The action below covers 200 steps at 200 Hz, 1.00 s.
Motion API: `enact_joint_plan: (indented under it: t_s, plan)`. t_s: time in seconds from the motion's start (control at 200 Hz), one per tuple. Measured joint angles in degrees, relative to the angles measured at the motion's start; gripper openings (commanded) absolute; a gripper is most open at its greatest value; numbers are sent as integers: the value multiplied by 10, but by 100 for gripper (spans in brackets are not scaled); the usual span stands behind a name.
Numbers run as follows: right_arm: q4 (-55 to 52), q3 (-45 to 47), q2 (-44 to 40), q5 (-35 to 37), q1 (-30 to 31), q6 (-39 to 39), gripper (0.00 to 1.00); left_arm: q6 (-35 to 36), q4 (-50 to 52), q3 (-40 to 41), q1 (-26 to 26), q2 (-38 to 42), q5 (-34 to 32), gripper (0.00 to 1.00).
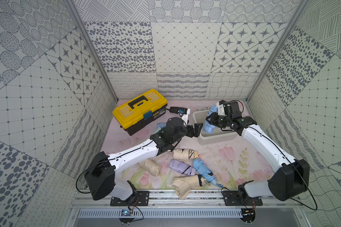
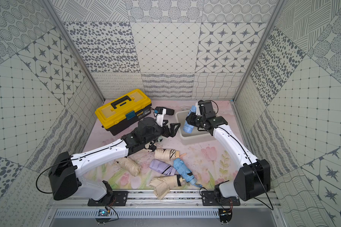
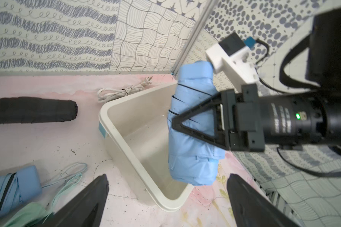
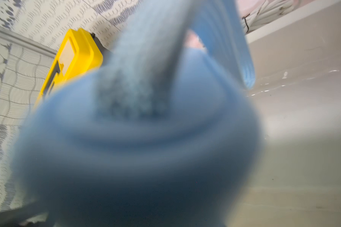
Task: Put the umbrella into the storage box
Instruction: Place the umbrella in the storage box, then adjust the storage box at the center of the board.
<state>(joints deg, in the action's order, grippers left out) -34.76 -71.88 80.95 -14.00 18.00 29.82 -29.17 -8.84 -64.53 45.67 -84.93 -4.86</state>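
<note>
At the back left of your tabletop you have a yellow-lidded black toolbox, shut. Just beside it lies a black roll, perhaps a folded umbrella. A bundled white cord lies near the back wall.

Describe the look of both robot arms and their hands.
Both arms, left and right, have white shells between bulky black joints, with a thin black cable running along each. The left hand and right hand are black, with fingers shaped like open triangular frames. A white camera block sits on each wrist; a green light glows behind the right hand.
</note>
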Motion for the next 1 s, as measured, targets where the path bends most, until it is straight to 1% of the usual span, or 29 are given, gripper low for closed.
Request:
enact_joint_plan:
  t_s: [0.055,0.095,0.19,0.24,0.355,0.45,0.615,0.66,0.695,0.76,1.001]
  plan:
    - [-19,-5,4,-6,-10,-21,28,-40,32,-23,-13,-16,10,97]
    - [-30,-9,9,-10,-16,-36,28,-64,49,-38,-20,-29,18,94]
    - [-57,-23,25,-13,-26,-63,28,-115,87,-72,-31,-65,39,80]
    - [-70,-34,37,-14,-30,-76,28,-141,104,-90,-34,-85,48,76]
    - [-90,-50,56,-14,-35,-96,28,-200,143,-135,-41,-132,68,73]
    - [-102,-56,63,-15,-35,-107,28,-242,181,-176,-44,-169,78,73]
    - [-116,-61,70,-14,-35,-114,28,-289,234,-226,-49,-213,90,73]
    - [-117,-61,70,-14,-35,-114,28,-297,246,-237,-49,-224,92,71]
    - [-118,-61,70,-14,-35,-114,28,-305,252,-243,-50,-233,94,68]
    - [-120,-61,70,-14,-35,-115,27,-315,256,-252,-54,-250,103,58]
    - [-139,-79,90,-12,-38,-125,25,-339,268,-292,-67,-302,123,36]
